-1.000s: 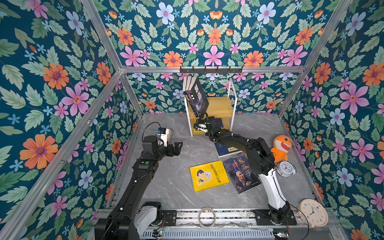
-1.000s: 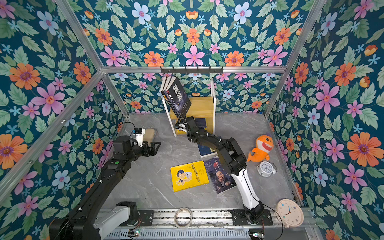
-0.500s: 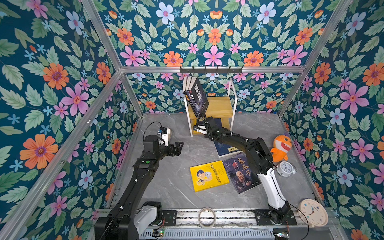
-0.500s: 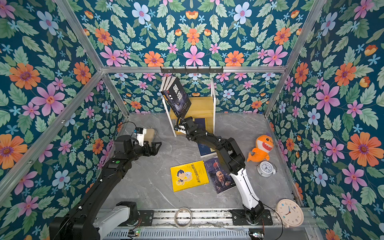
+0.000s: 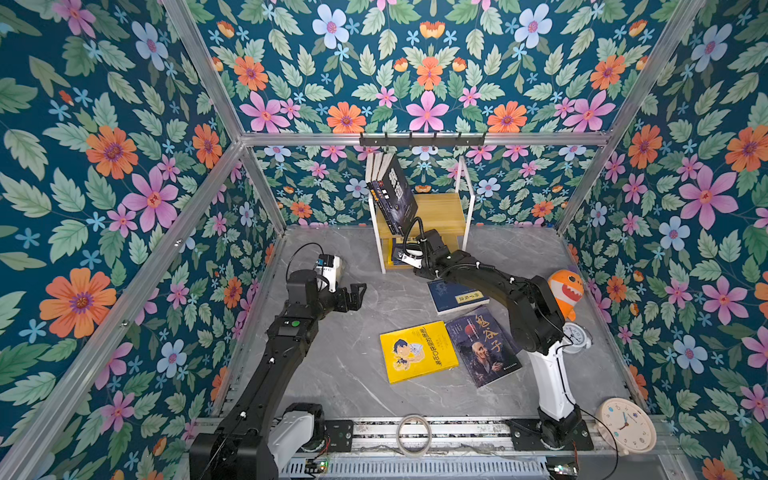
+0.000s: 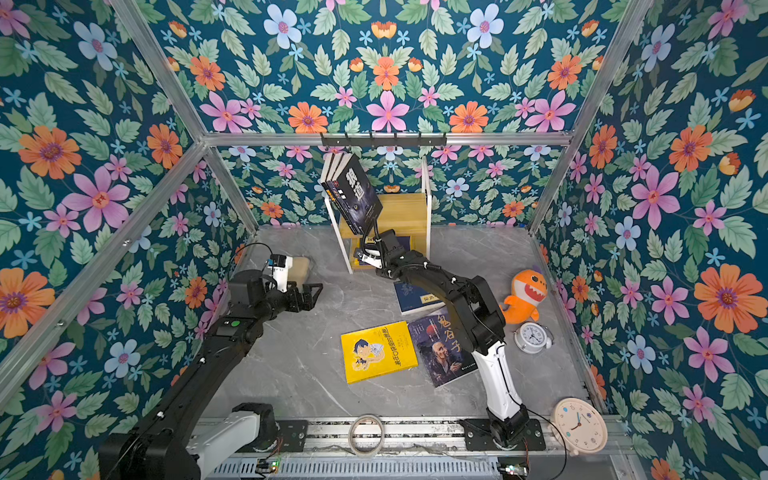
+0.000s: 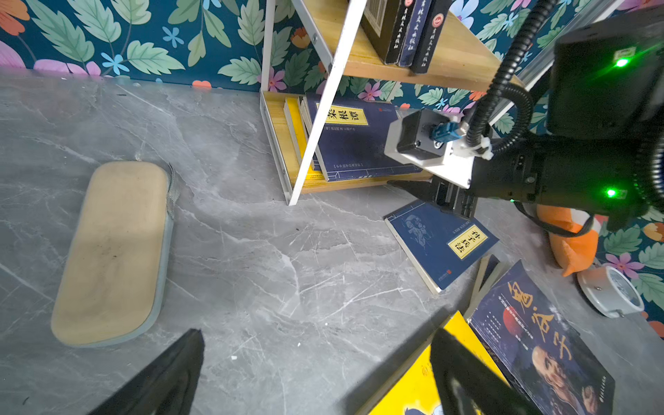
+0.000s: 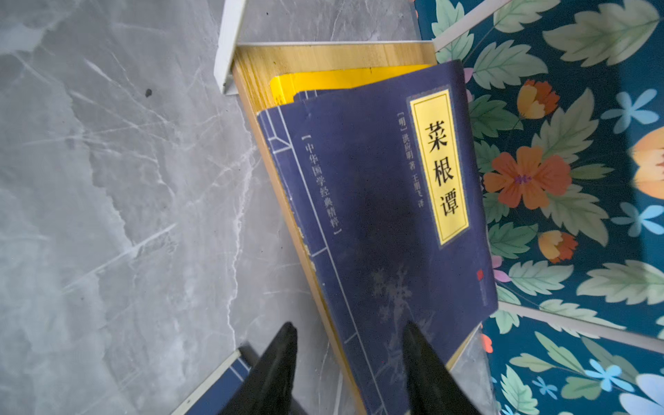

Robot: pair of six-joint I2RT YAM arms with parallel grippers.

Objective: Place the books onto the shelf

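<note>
Standing against the back wall in both top views, the shelf (image 5: 440, 208) is carrying several upright books (image 5: 390, 187), which are leaning together on its upper board. The right claw (image 5: 404, 258) is reaching to the front of the lower tier, its tips hidden there behind its own wrist camera. The left claw (image 5: 355, 294) is hovering over bare table well to the left of the shelf, its fingers spread wide and holding nothing. Four books are lying on the table: a yellow book (image 5: 417, 352), a dark portrait book (image 5: 484, 348) just beside it, another mostly hidden under that one, and a small navy book (image 5: 456, 296) partly under the right arm.

In the left wrist view, the left claw (image 7: 316, 336) is showing both fingers far apart over the grey table, with a tan pad (image 7: 111, 251) lying nearby. A labelled navy book (image 7: 354, 143) is resting flat on top of a stack on the lower board. The right claw (image 7: 424, 190) is sitting at that board's front edge, behind the small navy book (image 7: 438, 244).

In the right wrist view, the right claw (image 8: 349, 327) is holding its fingers (image 8: 276, 366) apart, one over the table and one over the cover, clamping nothing. The labelled navy book (image 8: 377, 197) is lying on a yellow cover (image 8: 341, 77) on the lower tier, slightly askew to it.
</note>
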